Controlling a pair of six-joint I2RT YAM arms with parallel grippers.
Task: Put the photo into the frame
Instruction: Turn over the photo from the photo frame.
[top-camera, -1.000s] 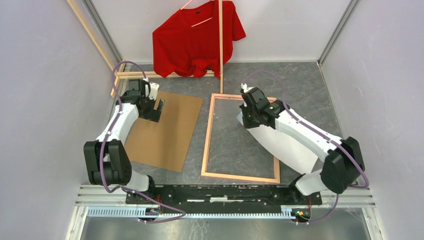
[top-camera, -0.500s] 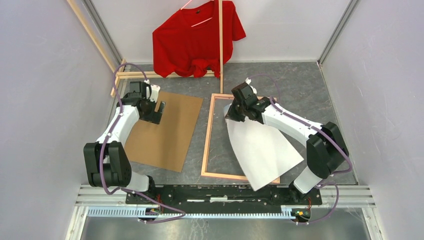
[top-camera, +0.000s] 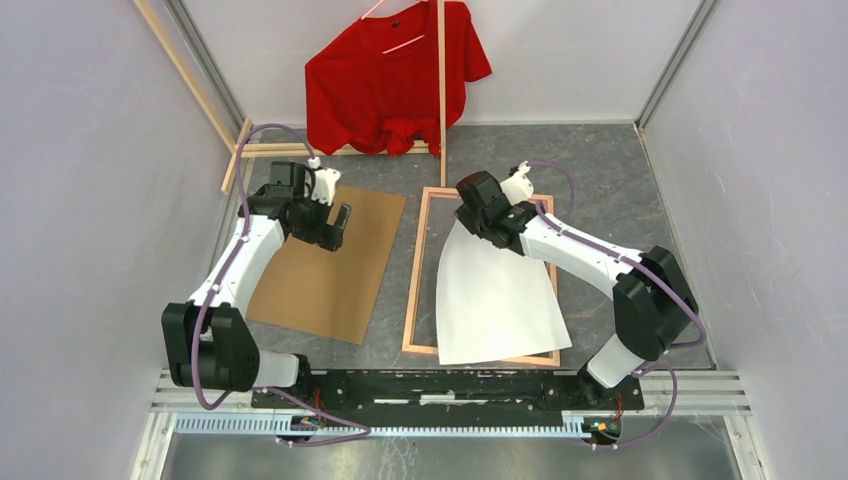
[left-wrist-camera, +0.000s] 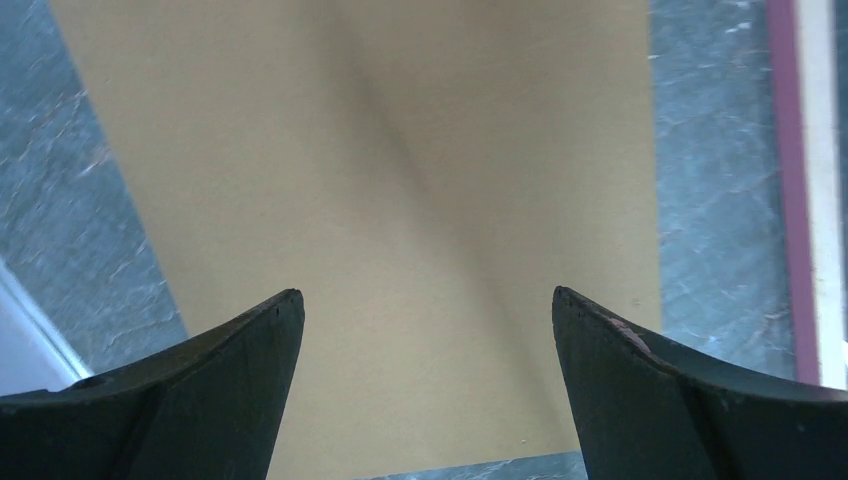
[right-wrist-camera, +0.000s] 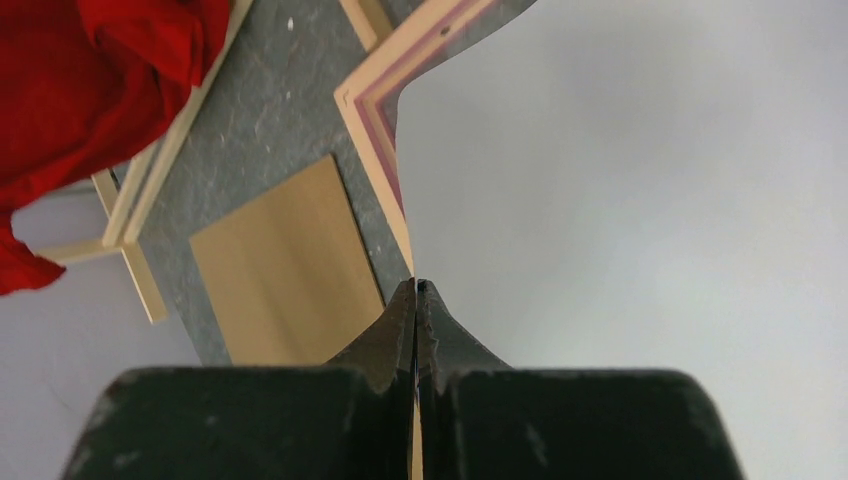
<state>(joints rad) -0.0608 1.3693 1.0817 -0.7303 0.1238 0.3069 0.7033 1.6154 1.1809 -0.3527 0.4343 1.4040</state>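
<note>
Right claw (right-wrist-camera: 416, 290): clenched, fingertips pressed together on the far edge of the photo (top-camera: 495, 300). The sheet shows only its plain white back. No writing can be read on it.

The photo hangs from the pinch point at the far end and widens toward the near side. Most of it lies inside the opening of the frame (top-camera: 412, 290). Its near edge lies across the frame's near rail and reaches a little past it. On the left side of the opening, a strip of grey surface (top-camera: 600, 170) shows between the sheet and the left rail.

The frame lies flat on the surface, pale wood colour from above. The wrist views show a pink band along its rails.

Left claw (left-wrist-camera: 425, 300): released, fingers wide apart, grasping nothing. It hovers over the far end of the brown backing board (top-camera: 325, 270), which lies flat just left of the frame, apart from it.

At the far wall, a red shirt (top-camera: 385, 80) hangs on a wooden-stick rack (top-camera: 441, 90).
</note>
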